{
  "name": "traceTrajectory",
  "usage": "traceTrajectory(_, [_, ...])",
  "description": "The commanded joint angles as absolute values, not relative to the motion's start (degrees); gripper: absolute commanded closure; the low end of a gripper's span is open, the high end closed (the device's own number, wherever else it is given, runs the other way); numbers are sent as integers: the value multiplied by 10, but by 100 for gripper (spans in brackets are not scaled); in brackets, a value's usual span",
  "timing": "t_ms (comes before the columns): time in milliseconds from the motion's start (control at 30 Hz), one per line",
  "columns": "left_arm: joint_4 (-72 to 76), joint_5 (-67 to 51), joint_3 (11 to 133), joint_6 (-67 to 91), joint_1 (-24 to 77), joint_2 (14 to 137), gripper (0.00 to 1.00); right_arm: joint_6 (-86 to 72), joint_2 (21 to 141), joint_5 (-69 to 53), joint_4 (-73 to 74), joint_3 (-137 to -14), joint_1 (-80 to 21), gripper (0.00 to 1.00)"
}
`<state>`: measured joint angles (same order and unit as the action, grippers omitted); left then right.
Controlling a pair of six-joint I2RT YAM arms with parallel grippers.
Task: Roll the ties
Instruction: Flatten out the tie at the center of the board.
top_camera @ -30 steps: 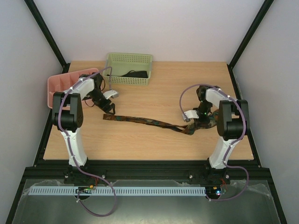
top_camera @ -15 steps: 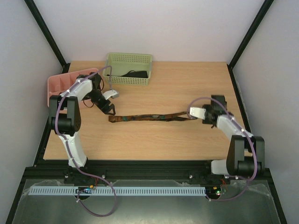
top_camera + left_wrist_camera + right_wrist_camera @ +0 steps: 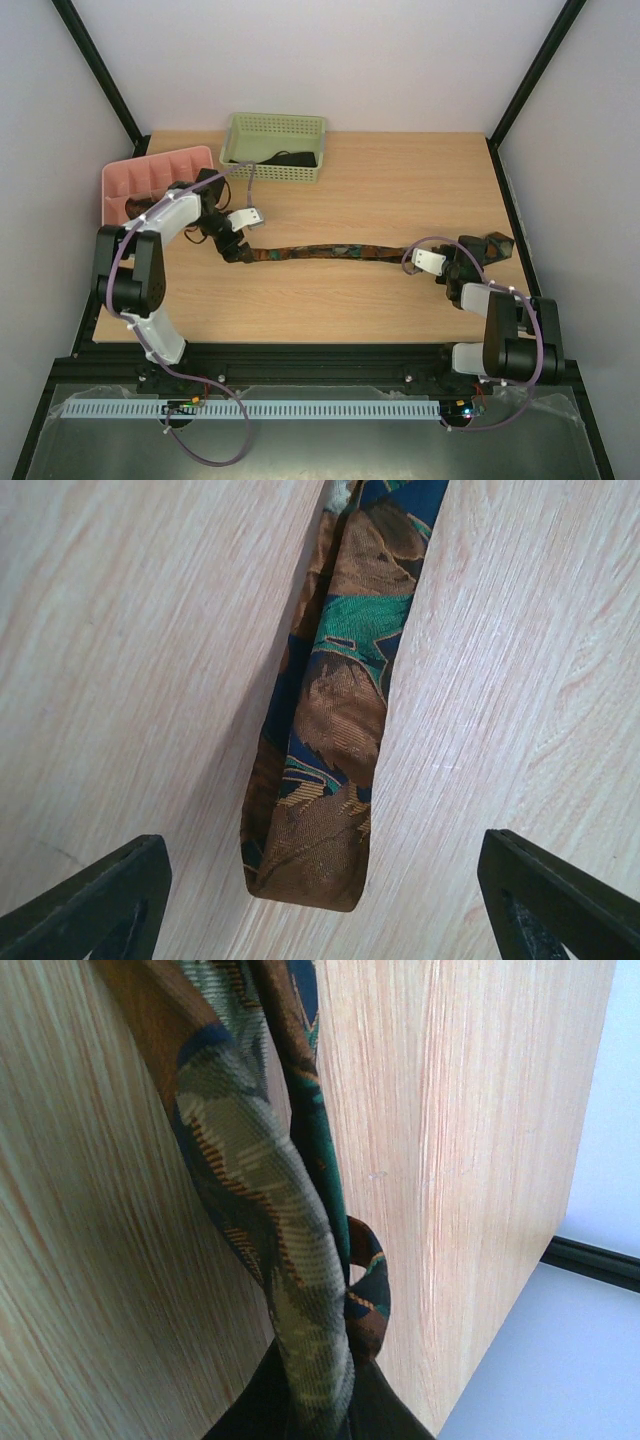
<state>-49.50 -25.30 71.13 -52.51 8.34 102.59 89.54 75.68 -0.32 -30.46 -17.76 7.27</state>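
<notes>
Starting at the right side, we find the right end effector [image 3: 472, 252] low over the light wooden worktop [image 3: 400, 190], clenched on the wide end of the long, narrow brown necktie with green and blue mottling [image 3: 340, 250]. Its wrist camera shows the fabric [image 3: 260, 1190] bunched and looped on itself just above the pinch, so that end looks twisted, not flat.

From there the necktie runs as a fairly straight strip across the middle of the worktop to the left end effector [image 3: 232, 248]. In the left wrist view its fingers [image 3: 100, 900] are spread wide, one on either side of the narrow end [image 3: 335, 730], gripping nothing. That tip lies flat on the wood between them.

We judge the rolling has not begun, and that the step in hand is seizing the narrow tip to start the coil. To do it well we would:

- centre the left fingers squarely on the tip;
- close across the full width so both edges turn together;
- keep the first fold tight;
- have the right side hold only gentle tension and feed the strip in line, easing out its twist so the coil does not skew.

Farther back sit a pink plastic compartment tray [image 3: 150, 170] and a pale green perforated plastic basket [image 3: 270, 170]. The basket holds a dark item [image 3: 290, 158] we cannot identify.
</notes>
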Motion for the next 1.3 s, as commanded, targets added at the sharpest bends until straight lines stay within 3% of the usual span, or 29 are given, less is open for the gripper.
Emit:
traceTrajectory(0, [-378,-272,644,-603,90,970,12,893,774,-9,-357,-165,76,99])
traceTrajectory(367, [-311,-216,599,-611,120,1019,20,886,766,-3,-359,-172,76,99])
traceTrajectory(700, [-343,-89,565,-667,112,991,69,869,743,-6,-324,-189,76,99])
traceTrajectory(833, [-394,-70,556,-717,87,961,77,880,730,-30,-323,-177,76,99])
traceTrajectory(967, [-432,-56,561,-739,70,959,76,884,744,-25,-333,-161,69,98])
traceTrajectory(1033, [-432,-60,563,-732,69,957,69,883,743,-32,-285,-165,65,78])
traceTrajectory(1133, [-434,-77,576,-707,77,957,58,889,711,-71,-200,-174,61,36])
traceTrajectory(1267, [-467,-102,594,-683,83,955,35,886,667,-87,-46,-219,61,4])
